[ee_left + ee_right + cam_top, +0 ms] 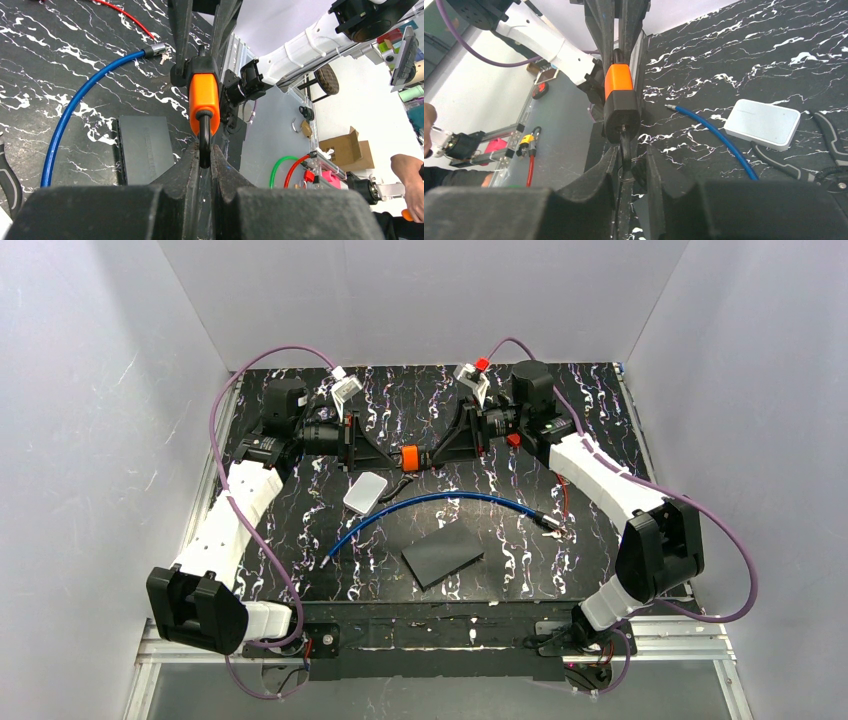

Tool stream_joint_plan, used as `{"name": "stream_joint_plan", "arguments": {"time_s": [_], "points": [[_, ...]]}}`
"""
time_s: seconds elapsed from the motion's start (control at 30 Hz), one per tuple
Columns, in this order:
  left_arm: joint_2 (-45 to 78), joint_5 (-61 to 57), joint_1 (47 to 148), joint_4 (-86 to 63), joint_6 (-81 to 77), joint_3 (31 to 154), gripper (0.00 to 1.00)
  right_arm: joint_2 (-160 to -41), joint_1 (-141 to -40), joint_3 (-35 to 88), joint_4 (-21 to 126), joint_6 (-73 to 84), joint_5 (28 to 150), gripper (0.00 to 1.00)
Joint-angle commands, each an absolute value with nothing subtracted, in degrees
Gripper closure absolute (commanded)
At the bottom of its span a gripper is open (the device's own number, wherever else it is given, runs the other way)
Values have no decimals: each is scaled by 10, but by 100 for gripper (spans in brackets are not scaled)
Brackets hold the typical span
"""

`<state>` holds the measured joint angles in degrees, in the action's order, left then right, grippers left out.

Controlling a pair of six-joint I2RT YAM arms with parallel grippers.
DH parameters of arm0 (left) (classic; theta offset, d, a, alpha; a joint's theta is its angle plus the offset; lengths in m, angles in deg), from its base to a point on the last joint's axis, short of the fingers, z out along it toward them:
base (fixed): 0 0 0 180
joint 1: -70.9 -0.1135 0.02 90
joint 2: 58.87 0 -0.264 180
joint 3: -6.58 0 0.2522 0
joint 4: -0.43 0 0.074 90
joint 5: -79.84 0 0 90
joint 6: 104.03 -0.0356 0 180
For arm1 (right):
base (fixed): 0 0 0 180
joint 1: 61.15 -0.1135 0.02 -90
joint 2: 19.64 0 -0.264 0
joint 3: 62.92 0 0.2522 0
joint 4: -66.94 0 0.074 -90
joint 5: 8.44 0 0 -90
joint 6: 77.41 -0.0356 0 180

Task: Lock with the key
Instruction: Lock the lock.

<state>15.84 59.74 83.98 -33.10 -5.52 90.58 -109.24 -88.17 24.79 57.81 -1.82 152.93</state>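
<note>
Black elbow joints of the left arm [195, 608] and right arm [660, 545] sit closest in the overhead view. Both arms reach across the black, white-veined counter [560, 400]. Above its middle, the left pincer [388, 456] and right pincer [428, 457] meet at an orange padlock [408, 458] held off the surface. On the counter nearer the arm bases, a blue cable lock [440, 500] lies loose in a long arc. A white box [365, 492] sits just beside it and a dark flat slab [443, 553] lies just inside the curve.

From the left wrist, the left pincer [204, 156] is narrowed onto the black shackle [204, 137] of the orange padlock [204, 95]. The blue cable lock [65, 115] ends in a chrome piece [154, 49]. The slab [145, 150] bears faint lettering too blurred to read.

From the right wrist, the right pincer [626, 170] is pinched close around a key [625, 147]. The key sticks out of the black end of the orange padlock [621, 95]. The thin tip of the blue cable lock [714, 135] points toward the padlock, and the cable passes just beside the white box [763, 123]. Black-handled pliers [829, 142] lie beside that box.
</note>
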Motion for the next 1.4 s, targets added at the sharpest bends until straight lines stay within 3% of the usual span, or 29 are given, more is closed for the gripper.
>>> {"name": "stream_joint_plan", "arguments": {"time_s": [0.0,0.2,0.77,1.37], "points": [[156,624,839,-336,-66,931,100,-1067,-883,282,579,-9,1542,78],[160,614,838,-348,-73,939,100,-1065,-883,282,572,-3,1547,99],[156,617,806,-333,-58,942,100,-1047,-820,260,554,7,1549,99],[166,608,801,-318,-50,931,100,-1065,-658,242,549,-8,1536,99]]}}
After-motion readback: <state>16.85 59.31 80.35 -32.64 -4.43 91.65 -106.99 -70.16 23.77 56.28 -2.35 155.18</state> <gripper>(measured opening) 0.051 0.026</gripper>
